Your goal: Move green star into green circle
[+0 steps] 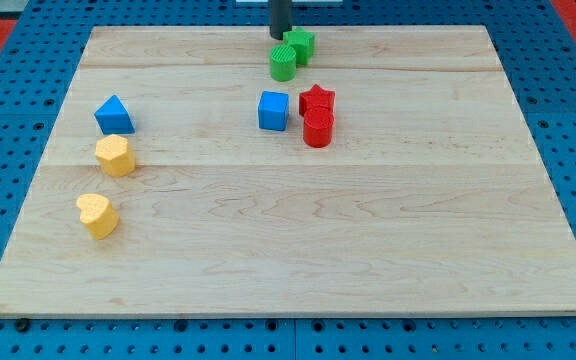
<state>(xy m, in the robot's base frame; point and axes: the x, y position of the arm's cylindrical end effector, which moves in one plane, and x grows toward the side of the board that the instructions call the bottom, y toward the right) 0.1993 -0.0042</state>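
Presently, camera view, sole entry.

Item: counter (288, 250), pale wooden board on a blue pegboard.

Item: my tip (279, 37), lower end of the dark rod, at the view's top centre, near the board's far edge. No fingers are fitted, so nothing is clenched or grasped; the rod only pushes.

Item: green star (301, 44), just right of my tip, touching or nearly touching it; which, I cannot tell.

Item: green circle (283, 62), directly below my tip and at the star's lower left. The two green blocks appear to touch, so the task looks close to done or needing only a small closing nudge.

Item: blue cube (274, 110), below the green pair, apart from them.

Item: red star (317, 100) and red cylinder (317, 129), touching, just right of the blue cube.

Item: blue triangle (114, 115), yellow hexagon (115, 156), yellow heart (97, 215), at the view's left, well apart.

Risks, as judged:
- Tip sits above the green circle and left of the star; a downward stroke would hit the circle first and drive it toward the blue cube, away from the star.
- A push to the right would send the star away from the circle.
- The star lies near the far edge; an off-centre contact could spin it.
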